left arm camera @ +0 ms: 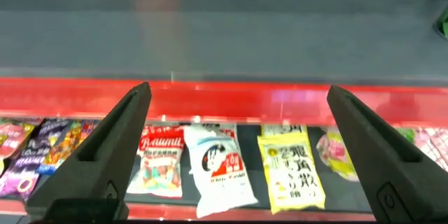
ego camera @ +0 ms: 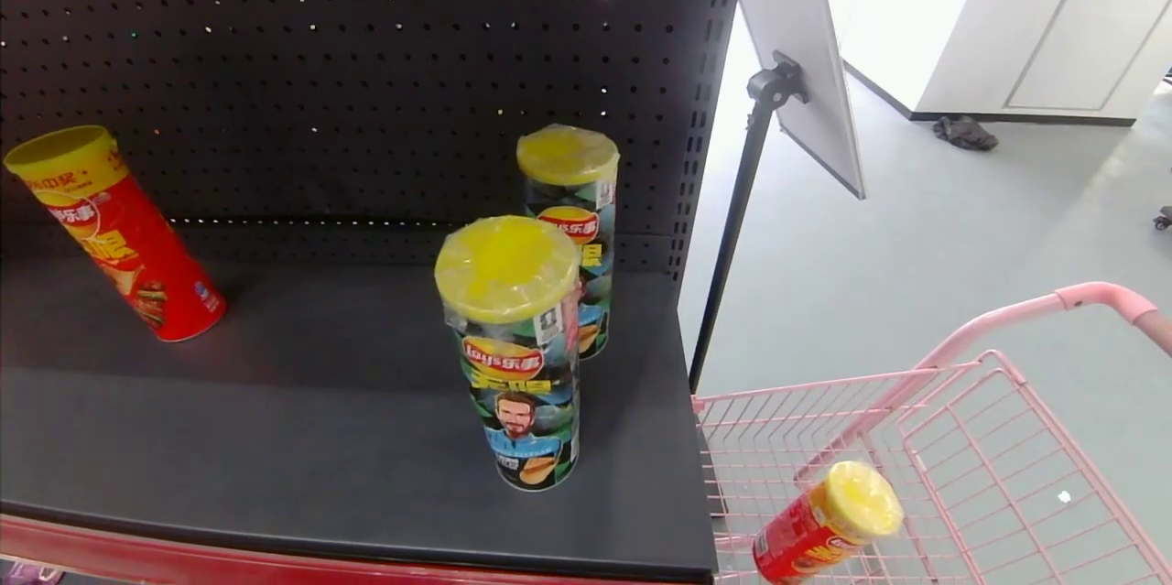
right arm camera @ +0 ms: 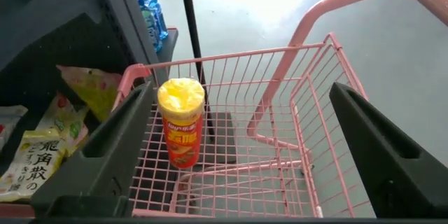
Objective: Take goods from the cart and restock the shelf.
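Shelf: you face a dark grey shelf [ego camera: 320,420] with a red front edge and a black perforated back panel.
Cart: a pink wire cart [ego camera: 961,356] stands just off the shelf's right end, its handle on the side away from the shelf.
Red can: your next item, the red can [right arm camera: 182,122], stands upright on the cart's wire floor, off the shelf's right end and lower than the shelf. It is a tall tube with a yellow plastic lid, a red body, a yellow band of print and a snack picture near its base.
Green cans: the front green can [ego camera: 517,347] stands upright near the shelf's right end. The rear green can [ego camera: 569,232] stands just behind it, with a gap before the back panel. Both have yellow lids and dark green printed bodies.
Far red can: the far red can [ego camera: 114,232] stands at the shelf's left end, well apart from the green pair.
Left gripper: the left gripper [left arm camera: 238,89] hangs before the shelf's red front edge, fingers spread wide with nothing between them.
Right gripper: the right gripper [right arm camera: 239,87] points toward the cart beyond the shelf's right end, fingers spread wide and holding nothing. It is not touching the red can.
Snack bags: flat snack bags [left arm camera: 220,168] lie in a row on the tier under the shelf.
Sign board: a white sign board [ego camera: 806,63] on a black pole stands past the shelf's right end.
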